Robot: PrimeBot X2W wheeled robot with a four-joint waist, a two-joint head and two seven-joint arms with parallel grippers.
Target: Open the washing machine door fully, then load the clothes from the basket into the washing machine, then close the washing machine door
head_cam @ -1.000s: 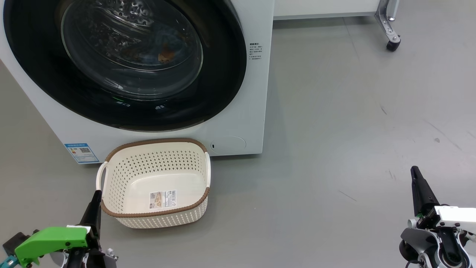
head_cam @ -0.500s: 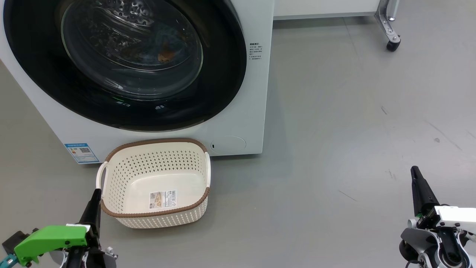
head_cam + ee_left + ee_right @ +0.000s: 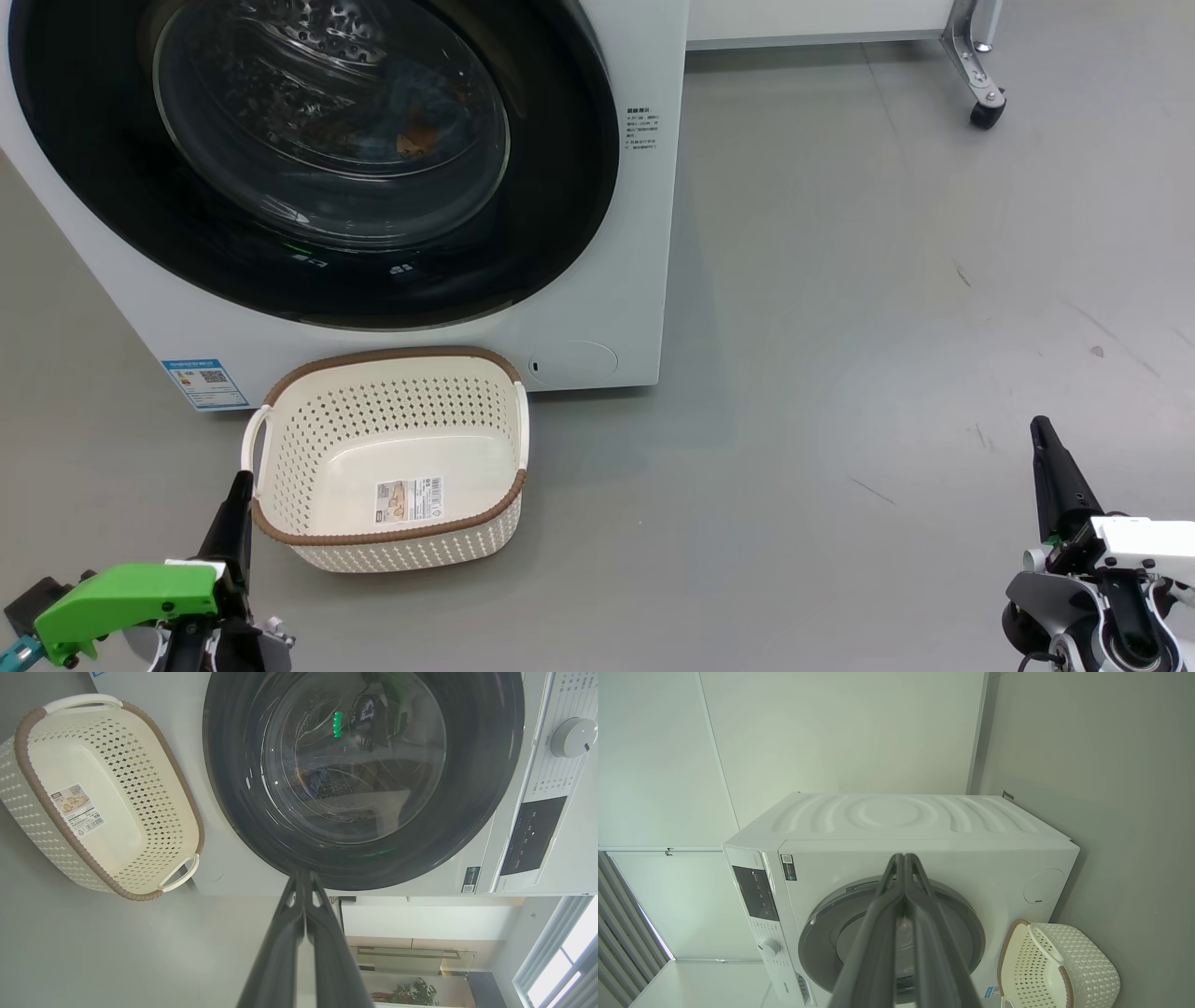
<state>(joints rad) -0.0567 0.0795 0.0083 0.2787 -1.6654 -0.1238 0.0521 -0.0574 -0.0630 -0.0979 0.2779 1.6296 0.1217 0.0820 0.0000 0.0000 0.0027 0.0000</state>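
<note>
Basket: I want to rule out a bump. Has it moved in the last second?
No. The basket keeps the same place against the washing machine and its blue label.

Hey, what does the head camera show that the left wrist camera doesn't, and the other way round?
Head view: the shut right gripper and a black caster wheel on a metal leg. Left wrist view: a round white control knob and dark display panel on the white washing machine, plus a green plant. Both: the empty cream-white perforated plastic basket, the closed round black-rimmed glass washing machine door and the shut left gripper.
</note>
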